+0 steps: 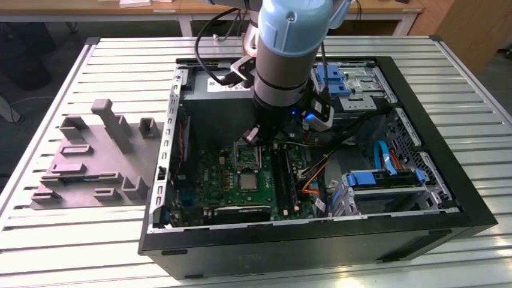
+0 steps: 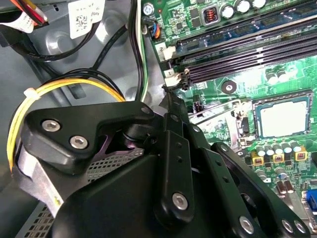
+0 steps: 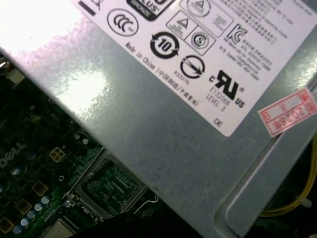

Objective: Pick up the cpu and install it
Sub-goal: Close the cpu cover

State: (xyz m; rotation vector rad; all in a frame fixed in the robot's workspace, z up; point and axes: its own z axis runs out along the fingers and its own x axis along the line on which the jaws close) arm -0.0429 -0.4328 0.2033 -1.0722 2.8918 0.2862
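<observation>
Silvery-grey, the cpu [image 2: 283, 119] lies flat in its socket on the green motherboard [image 1: 232, 186], where we see it in the second wrist view. Our gripper [image 1: 254, 135] hangs above the open socket frame [image 1: 246, 156] inside the computer case [image 1: 448, 198]; its fingers are closed

Open computer case [image 1: 448, 228], centre of the exterior view: arm [image 1: 284, 54] fills its upper middle; drive cage [image 1: 384, 186] blocks lower right; motherboard [image 1: 232, 186] at lower centre lies uncovered.
</observation>
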